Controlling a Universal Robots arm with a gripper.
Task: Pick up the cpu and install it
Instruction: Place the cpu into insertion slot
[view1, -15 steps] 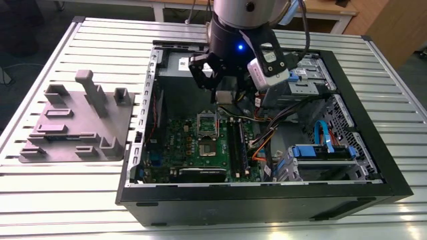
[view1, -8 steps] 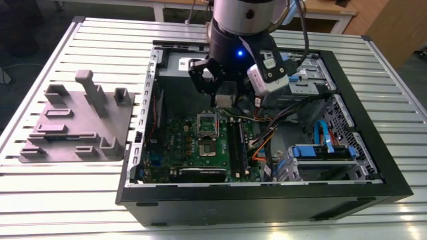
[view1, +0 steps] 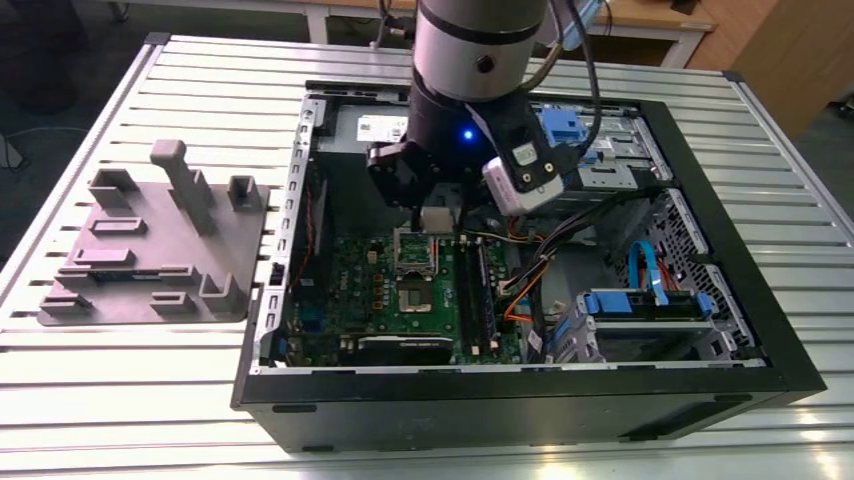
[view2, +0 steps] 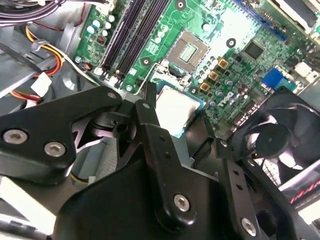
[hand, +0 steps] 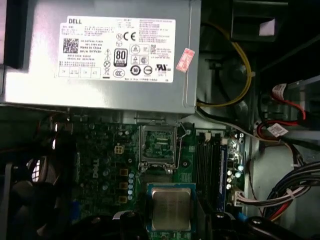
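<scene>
A black open-sided computer case (view1: 534, 415) lies on a pale slatted metal desk (view1: 120, 400), and the robot arm reaches down into it from above. The black two-fingered claw (view2: 179, 117) looks clamped on the cpu (view2: 175, 106), a small flat square chip with a silver-grey metal top and pale edge, gripped by two opposite sides and held flat, apart from the green motherboard (view1: 380, 270) beneath. In the first wrist view the cpu (hand: 171, 207) hangs short of the open square metal socket (hand: 158, 144), which lies between the chip and the grey metal power supply box (hand: 100, 75). Being square, the chip has no long axis; its edges run roughly parallel with the socket's frame. The socket (view2: 189, 50) sits just beside the dark memory slots (view2: 132, 30), near the chip but not under it.
</scene>
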